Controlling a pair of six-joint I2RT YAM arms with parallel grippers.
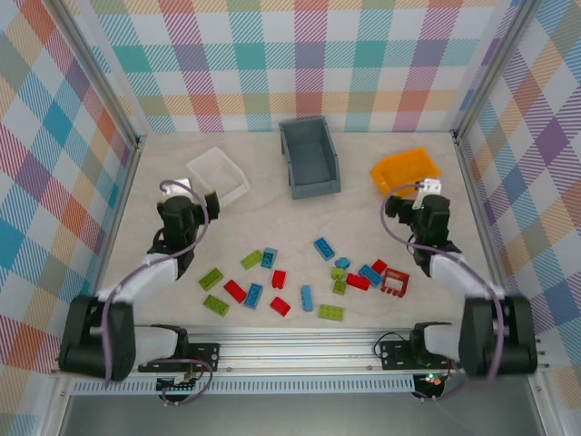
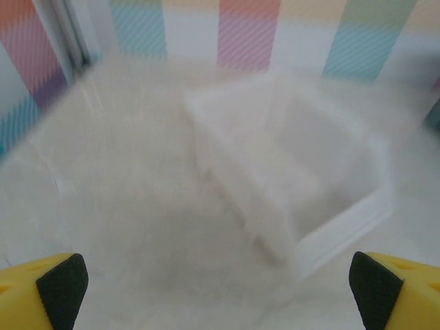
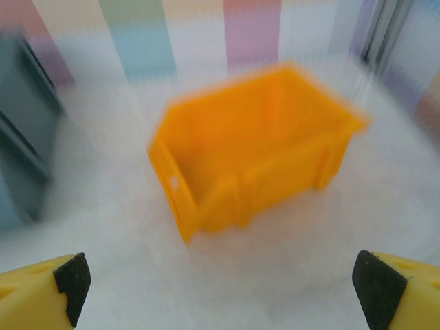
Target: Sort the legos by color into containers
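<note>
Both arms hover toward the far side of the worktop with nothing held. The left gripper has its fingers spread wide over bare surface just short of the white tray. The right gripper is just as wide and faces the orange bin. The grey-blue bin stands between the two. All the legos lie loose on the near half, well apart from every container, and as far as the top view shows none is sorted yet. The step in hand, I judge, is reaching to the far side for the white tray and the orange bin. Picking bricks afterwards should go best if each arm works its own side: the left takes the lime green brick near its forearm, the right a red brick in the crowded cluster. Take outliers first, descend straight, span the brick's short side, and close only once both fingers clear the neighbours. Otherwise the touching pieces on the right may get nudged.
</note>
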